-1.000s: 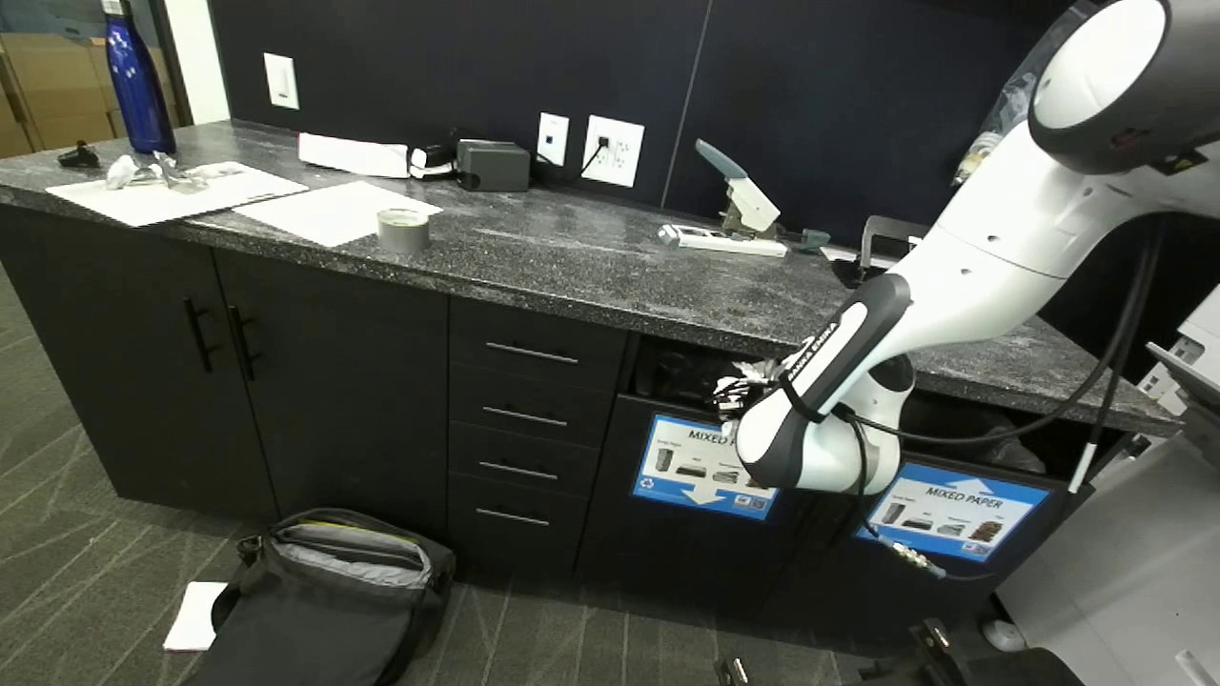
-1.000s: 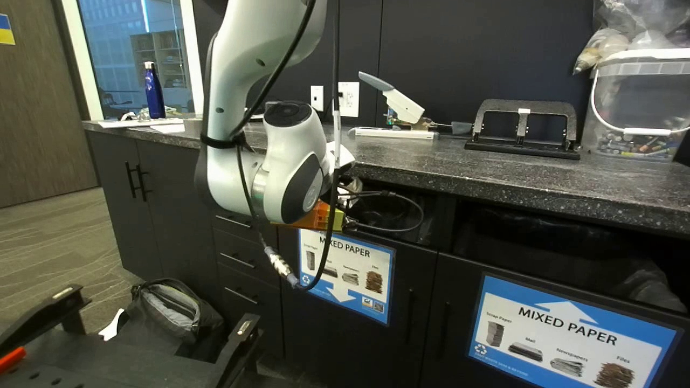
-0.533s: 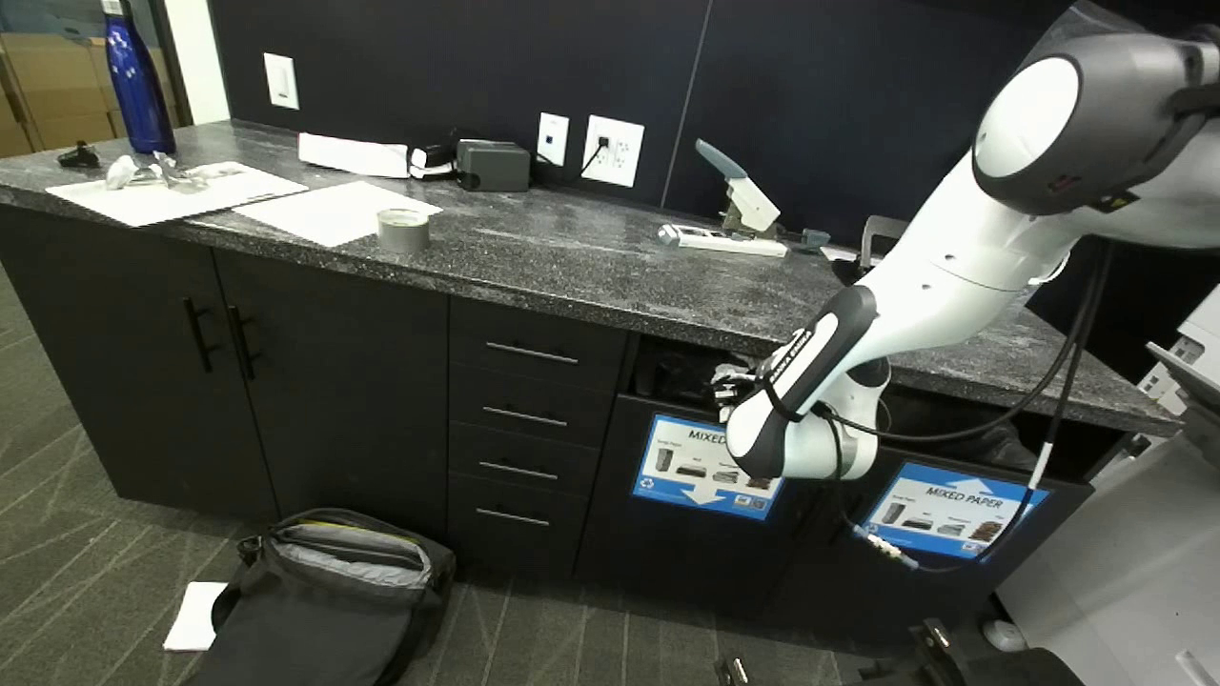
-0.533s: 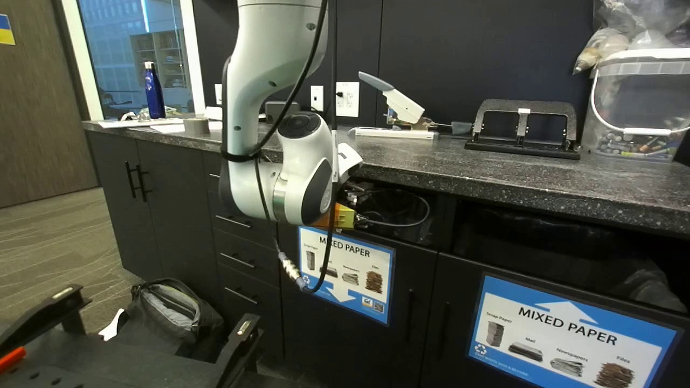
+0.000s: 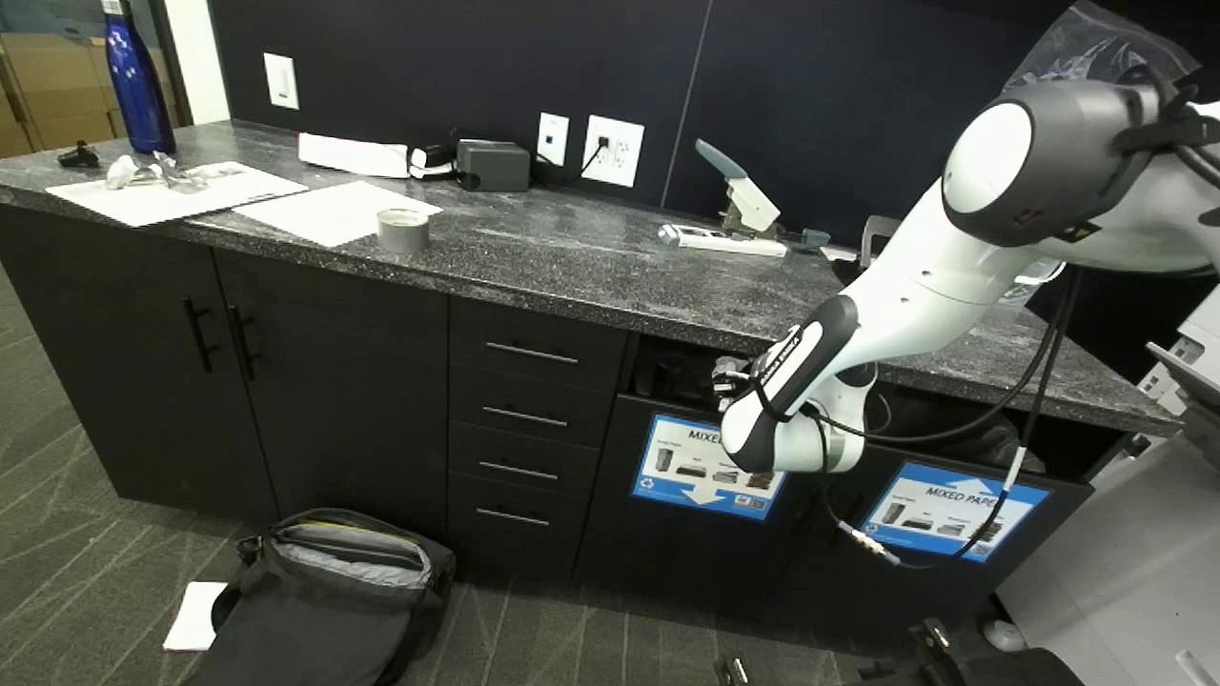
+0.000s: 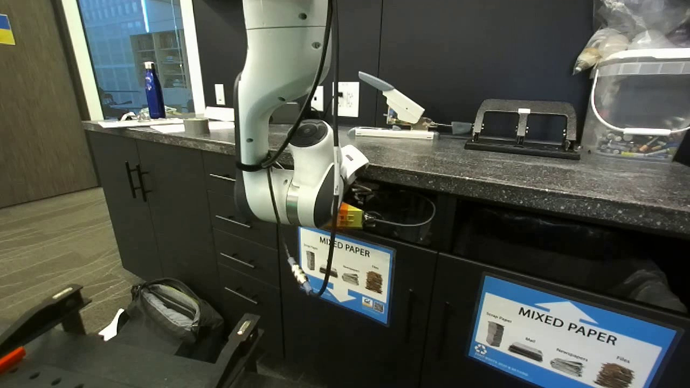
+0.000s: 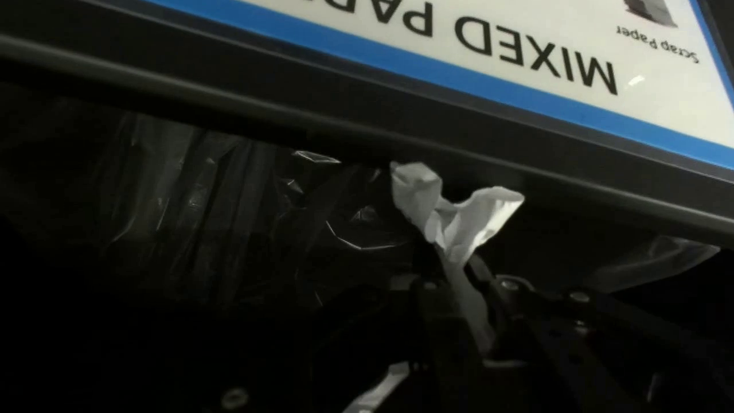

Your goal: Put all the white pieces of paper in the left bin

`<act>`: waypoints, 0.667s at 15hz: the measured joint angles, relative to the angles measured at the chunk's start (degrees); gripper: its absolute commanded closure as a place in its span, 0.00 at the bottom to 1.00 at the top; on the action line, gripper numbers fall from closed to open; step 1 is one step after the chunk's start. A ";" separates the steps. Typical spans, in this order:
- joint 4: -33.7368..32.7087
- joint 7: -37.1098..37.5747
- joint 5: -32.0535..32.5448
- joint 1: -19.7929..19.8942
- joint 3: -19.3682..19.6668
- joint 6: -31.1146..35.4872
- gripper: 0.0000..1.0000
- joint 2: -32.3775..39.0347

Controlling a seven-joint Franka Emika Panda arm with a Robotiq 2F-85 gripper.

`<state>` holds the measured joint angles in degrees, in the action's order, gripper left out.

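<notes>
A crumpled white piece of paper [image 7: 459, 223] is pinched between the dark fingers of my gripper [image 7: 457, 276], its upper end flaring beyond the fingertips. Lower in the wrist view a second pale strip [image 7: 378, 390] shows; whether it belongs to the same paper, I cannot tell. The gripper [image 5: 729, 373] is at the opening of the left bin [image 5: 620, 514], just above the front panel with its blue-bordered label [image 6: 345, 275]. Inside, clear plastic liner [image 7: 200, 189] shows in the wrist view. Other white scraps [image 5: 124, 171] lie on a large white sheet [image 5: 114, 205] at the counter's far end.
The dark counter edge [image 6: 485, 183] overhangs the bin openings. On the counter stand a tape roll [image 5: 403, 232], a stapler [image 5: 748, 205], a hole punch [image 6: 522, 129], a bucket [image 6: 636, 108] and a blue bottle [image 5: 138, 86]. A bag [image 5: 334, 591] lies on the floor.
The arm has swung right in an exterior view, and its hand sits further across the bin opening. The white paper at the gripper, bright a second ago, now shows much less in the exterior views.
</notes>
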<state>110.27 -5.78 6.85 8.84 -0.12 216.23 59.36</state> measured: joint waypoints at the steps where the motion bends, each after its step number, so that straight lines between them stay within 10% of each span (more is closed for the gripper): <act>1: -0.68 0.01 -0.38 -0.31 0.30 -0.05 0.57 0.33; 10: -1.44 -0.02 -1.89 -3.75 4.21 -8.51 0.00 -1.10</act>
<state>108.83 -5.79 4.96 5.09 4.09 207.72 58.26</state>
